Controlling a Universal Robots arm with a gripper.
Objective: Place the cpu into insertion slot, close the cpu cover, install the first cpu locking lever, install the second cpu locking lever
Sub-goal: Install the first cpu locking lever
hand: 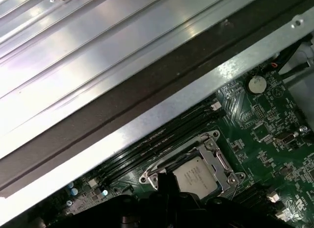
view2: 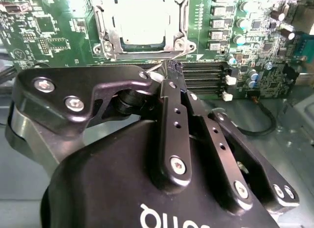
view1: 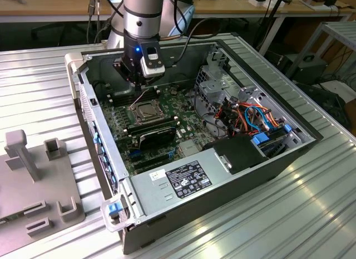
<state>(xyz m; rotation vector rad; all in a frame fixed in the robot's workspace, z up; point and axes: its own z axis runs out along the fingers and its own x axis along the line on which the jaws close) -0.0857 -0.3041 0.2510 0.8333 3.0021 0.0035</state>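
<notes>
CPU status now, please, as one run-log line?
cpu: in slot | cover: closed | claw: at socket edge

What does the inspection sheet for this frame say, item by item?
Surface: ribbed metal table carrying an open computer case.
Job's things: cpu sits in the slot; cover lies closed around it.
Clutter: grey fixture blocks on the exterior view's left.
Claw: claw shut, tips at the socket's edge by a thin lever; whether it grips it is unclear.
Cables: orange and blue wires inside the case; black cables behind the arm.
Surroundings: wooden desks at the back.
</notes>
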